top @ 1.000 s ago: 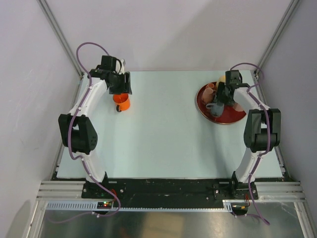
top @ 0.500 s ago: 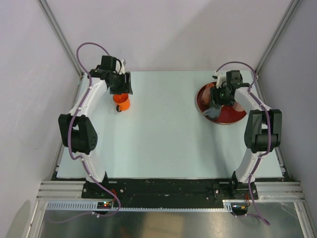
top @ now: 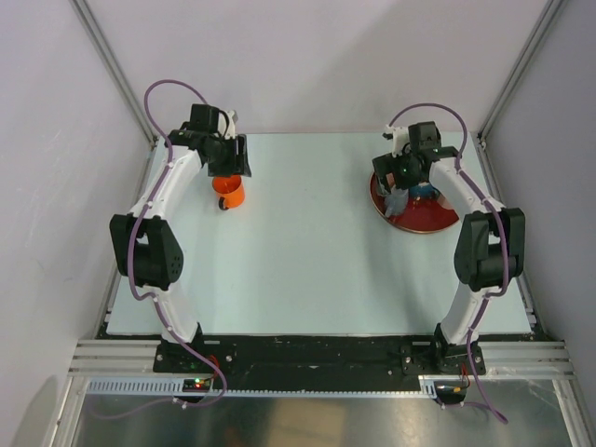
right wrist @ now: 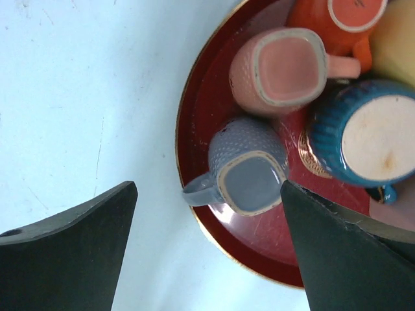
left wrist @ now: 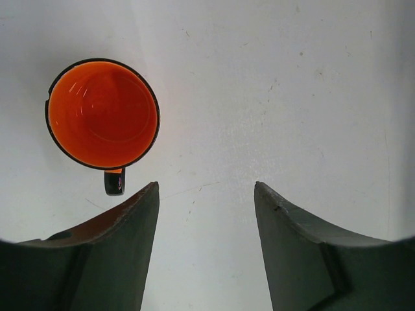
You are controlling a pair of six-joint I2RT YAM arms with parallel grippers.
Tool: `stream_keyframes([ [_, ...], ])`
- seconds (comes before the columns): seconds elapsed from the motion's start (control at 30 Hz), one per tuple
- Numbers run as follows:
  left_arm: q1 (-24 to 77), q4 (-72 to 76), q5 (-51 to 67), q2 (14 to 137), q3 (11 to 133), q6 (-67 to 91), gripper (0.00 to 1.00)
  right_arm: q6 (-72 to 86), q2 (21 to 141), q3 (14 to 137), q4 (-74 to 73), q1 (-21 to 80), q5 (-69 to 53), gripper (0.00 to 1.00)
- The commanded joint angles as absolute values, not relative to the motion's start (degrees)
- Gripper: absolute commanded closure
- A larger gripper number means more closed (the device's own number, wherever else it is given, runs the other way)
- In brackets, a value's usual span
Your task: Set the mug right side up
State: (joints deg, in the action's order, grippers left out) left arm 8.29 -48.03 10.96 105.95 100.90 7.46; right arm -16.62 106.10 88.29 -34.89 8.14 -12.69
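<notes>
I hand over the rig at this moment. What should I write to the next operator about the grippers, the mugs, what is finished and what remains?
Left gripper: open, holding nothing, above the table beside the orange mug.
Right gripper: open wide, holding nothing, above the red plate.
Done: the orange mug stands mouth up on the table.
Left: on the plate, the grey mug, pink mug, blue mug and second orange cup show their bases, so they look upside down. The grey mug lies nearest the right gripper, so it is probably next.
</notes>
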Motion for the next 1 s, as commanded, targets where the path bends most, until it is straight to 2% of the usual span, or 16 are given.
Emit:
stream_keyframes([
  [0.0, 8.5, -46.7, 12.7, 104.2, 101.1, 7.4, 0.35, -7.1, 102.1, 90.6, -38.1, 9.1, -5.9, 0.01],
  [0.17, 8.7, -46.5, 12.8, 104.1, 101.3, 7.5, 0.35, 4.2, 102.0, 89.2, -40.2, 8.7, 2.7, 0.03],
  [0.47, 8.8, -46.6, 12.2, 102.7, 100.1, 7.0, 0.35, 13.8, 104.9, 85.5, -38.0, 9.7, 6.7, 0.22],
  [0.73, 8.8, -46.5, 10.8, 100.6, 98.4, 5.8, 0.34, 14.8, 108.9, 84.5, -35.8, 10.2, 9.8, 0.30],
  [0.97, 8.9, -46.5, 10.0, 99.3, 97.5, 4.9, 0.34, 14.0, 109.3, 81.8, -35.1, 9.1, 8.5, 0.45],
])
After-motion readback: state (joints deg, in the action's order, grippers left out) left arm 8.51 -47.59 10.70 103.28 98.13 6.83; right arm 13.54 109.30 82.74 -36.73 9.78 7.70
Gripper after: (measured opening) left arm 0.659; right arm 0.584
